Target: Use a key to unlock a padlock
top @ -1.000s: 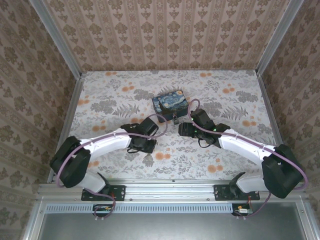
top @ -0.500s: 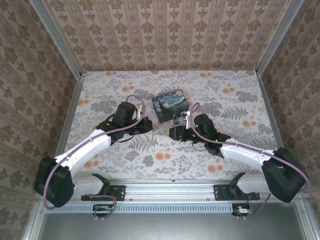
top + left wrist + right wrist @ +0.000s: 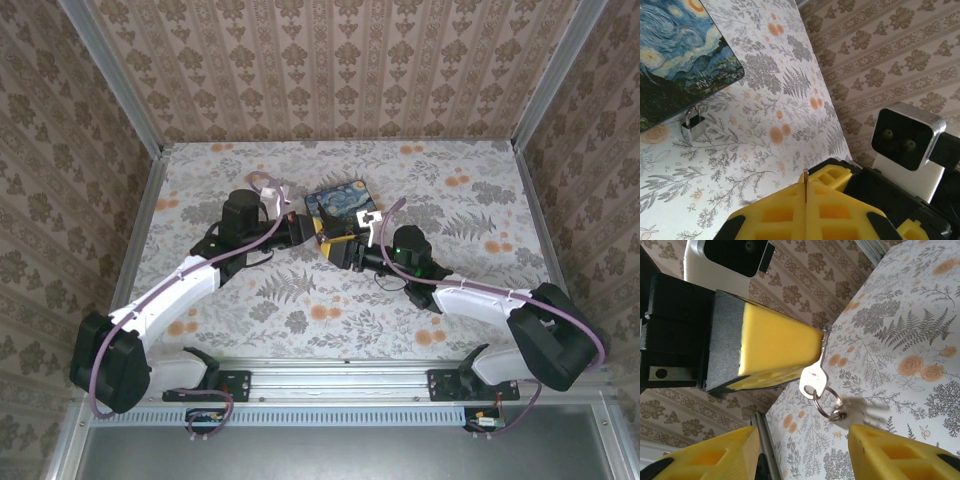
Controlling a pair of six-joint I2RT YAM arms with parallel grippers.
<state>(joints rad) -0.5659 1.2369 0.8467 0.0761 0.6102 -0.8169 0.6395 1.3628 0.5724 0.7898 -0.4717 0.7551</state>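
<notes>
Key pinched aloft, padlock loose on the table [image 3: 480, 200]
Left gripper [image 3: 805, 200] is clamped on the thin, stiff key [image 3: 813, 376], ring [image 3: 827, 407] dangling; the padlock [image 3: 692, 125] lies just beside the blue box [image 3: 680, 55], likely light and apt to skid, best pinched across its body; right gripper [image 3: 805, 455] stands with jaws apart, empty.

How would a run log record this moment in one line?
left fingers: shut on small silver metal key | right fingers: open, near key | small silvery-grey metal padlock: beside dark blue painted box

No legible text; key [image 3: 813, 376] seemingly unmarked, somewhat blurred
</notes>
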